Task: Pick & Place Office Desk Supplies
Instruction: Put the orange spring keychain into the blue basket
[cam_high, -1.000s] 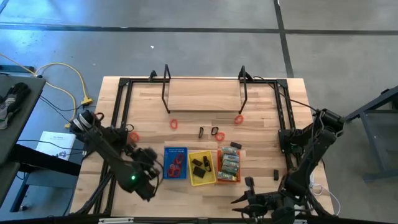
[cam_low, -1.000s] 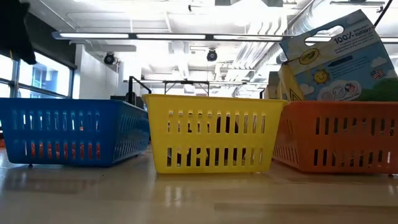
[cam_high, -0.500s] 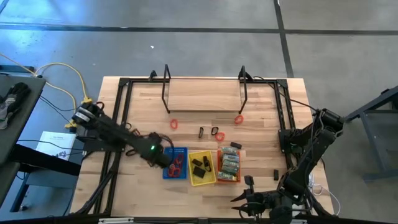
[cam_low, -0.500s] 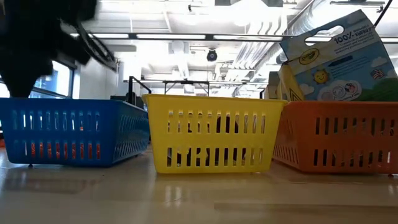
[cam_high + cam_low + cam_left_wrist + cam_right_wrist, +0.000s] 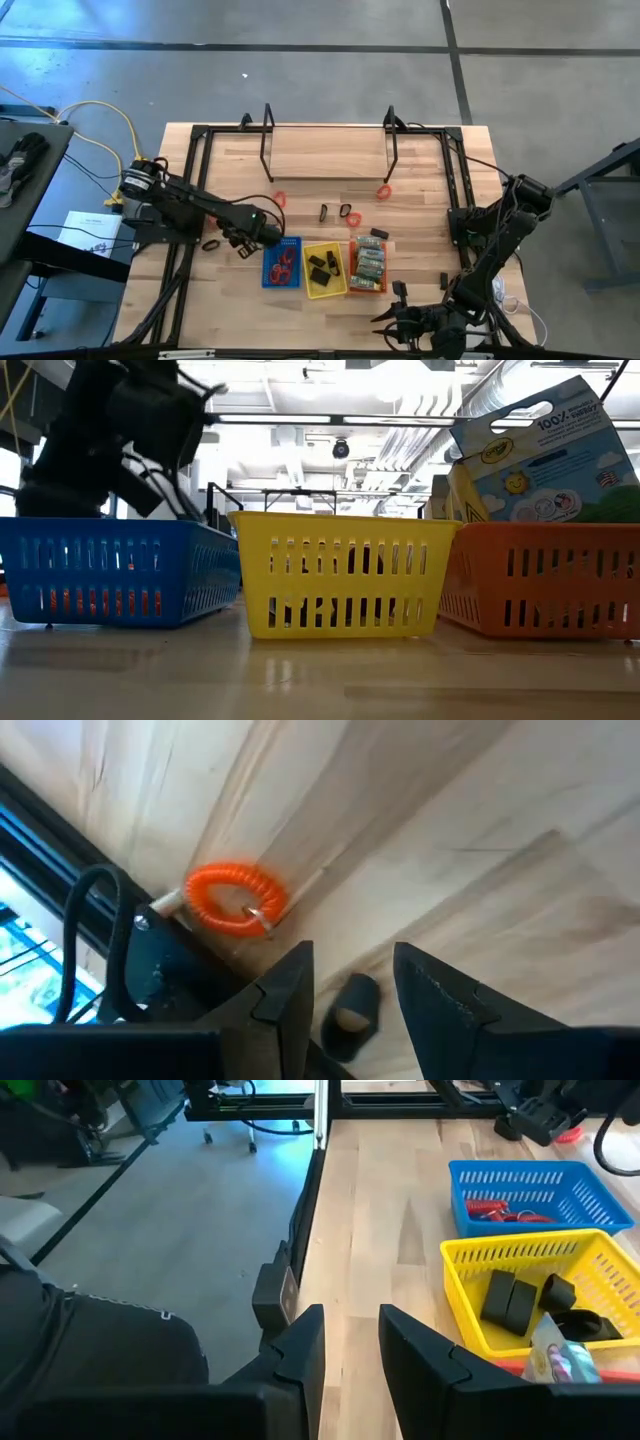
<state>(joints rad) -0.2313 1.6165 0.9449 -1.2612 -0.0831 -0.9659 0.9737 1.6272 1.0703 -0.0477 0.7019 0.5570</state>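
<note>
My left gripper [image 5: 352, 955] hangs open and steeply tipped over the table's left part, just left of the blue tray [image 5: 282, 262]. A black loop [image 5: 350, 1010] lies on the wood and shows in the gap between its fingers. It is also visible in the high view as the black loop [image 5: 210, 243]. A red coiled loop [image 5: 235, 900] lies beside the black frame rail [image 5: 60, 840]. The blue tray holds red loops, the yellow tray [image 5: 323, 268] black clips, and the orange tray [image 5: 367, 265] grey-green pieces. My right gripper [image 5: 352, 1320] waits at the near right, narrowly open and holding nothing.
Loose red loops [image 5: 280, 198] [image 5: 384, 190] and black pieces [image 5: 323, 212] [image 5: 347, 215] [image 5: 444, 280] lie on the wood. A wooden shelf on black legs [image 5: 330, 155] stands at the far centre. A black frame [image 5: 195, 180] borders the table. In the low view my left arm [image 5: 110, 430] rises behind the blue tray.
My left gripper has swung from the near left of the blue tray toward the table's far edge. It has sunk and tipped more steeply downward. It now stands beside the tray's far left corner. In the low view the arm has come in from the left.
</note>
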